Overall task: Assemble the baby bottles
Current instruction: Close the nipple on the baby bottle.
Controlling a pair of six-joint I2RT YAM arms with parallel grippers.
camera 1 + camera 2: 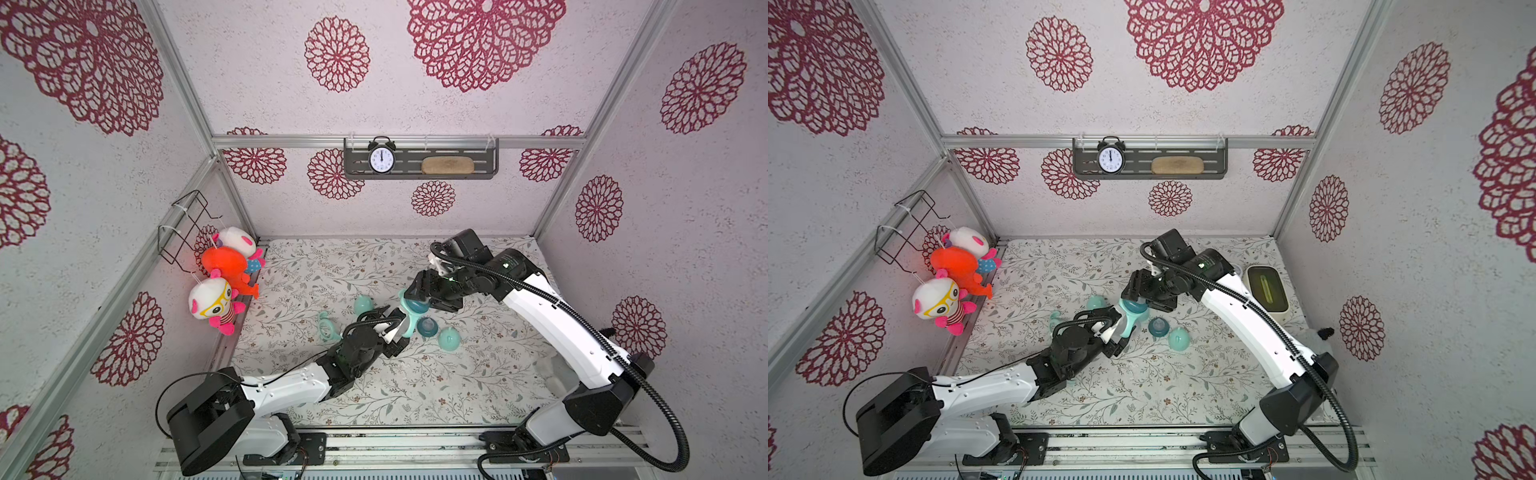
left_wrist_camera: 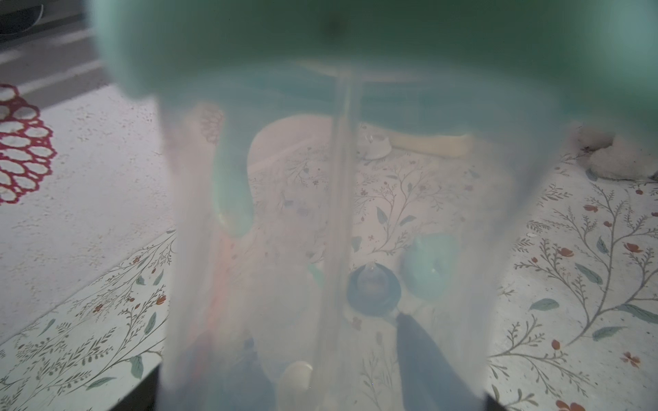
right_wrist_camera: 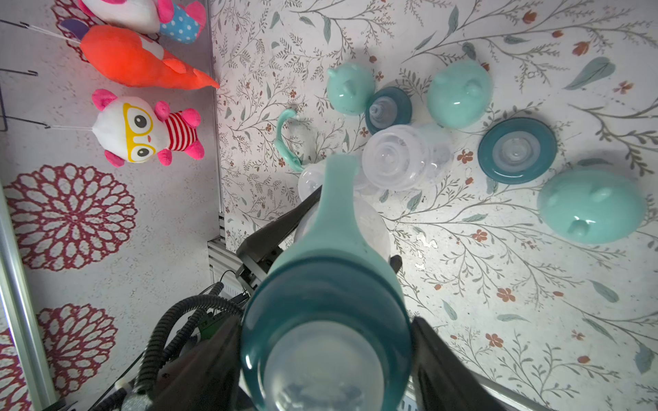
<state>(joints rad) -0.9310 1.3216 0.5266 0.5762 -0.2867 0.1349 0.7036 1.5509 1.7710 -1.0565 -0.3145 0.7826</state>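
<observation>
Between the two arms a baby bottle [image 1: 402, 325] hangs tilted over the mat, a clear body with a mint handle ring [image 3: 334, 220]. My left gripper [image 1: 395, 332] is shut on its clear body, which fills the left wrist view [image 2: 338, 249]. My right gripper [image 3: 325, 341] is shut on the dark teal nipple collar [image 3: 325, 295] at the bottle's top [image 1: 415, 305], one finger on each side. On the mat lie two more clear bottles [image 3: 402, 156], two loose collars [image 3: 517, 150], three mint caps [image 3: 459, 94] and a loose handle [image 3: 286, 140].
Plush toys [image 1: 224, 282] hang below a wire basket [image 1: 187, 228] on the left wall. A shelf with a clock [image 1: 381, 158] is on the back wall. A beige container [image 1: 1266, 289] sits at the mat's right edge, a fluffy white thing [image 1: 1312, 336] near it.
</observation>
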